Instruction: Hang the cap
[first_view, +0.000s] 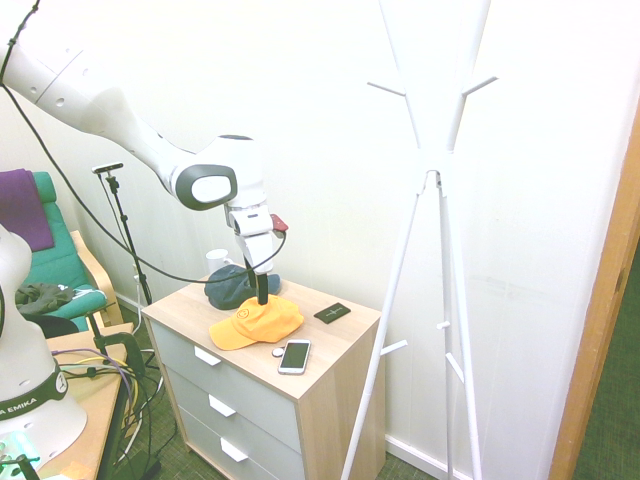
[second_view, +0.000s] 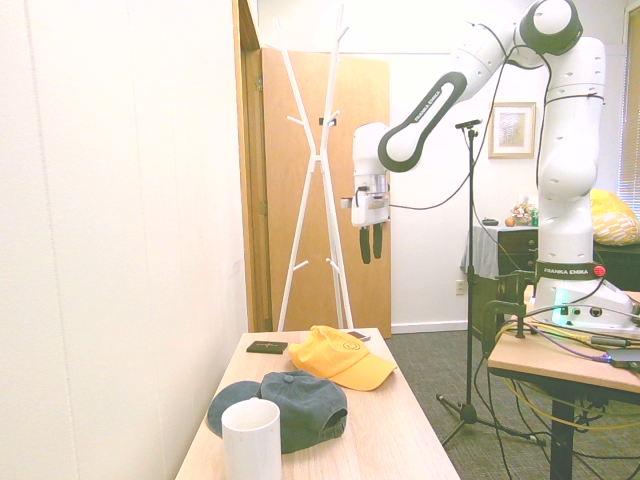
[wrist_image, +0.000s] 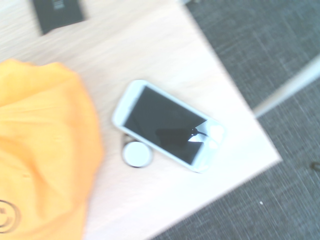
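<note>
- Your robot's hand (second_view: 371, 243) hung above the tabletop (first_view: 330, 302) of the drawer unit, released, with nothing between its two fingers
- The yellow baseball cap (first_view: 257, 322) lay on that tabletop, and you could see a small smiley emblem on its front
- Just beside it sat the dark blue baseball cap (second_view: 291, 408), with the white mug (second_view: 251, 440) next to that one
- You had the white smartphone (wrist_image: 169, 126) lying screen up near the yellow baseball cap, apart from it
- A small round white-topped object (wrist_image: 137, 154) lay right by the phone's long edge, on the side toward the yellow baseball cap
- The flat black item (first_view: 332, 313) rested near the tabletop's wall-side edge
- Your white coat stand (first_view: 461, 270) stood on the floor beyond the end of the drawer unit, its short pegs sticking out at different heights
</note>
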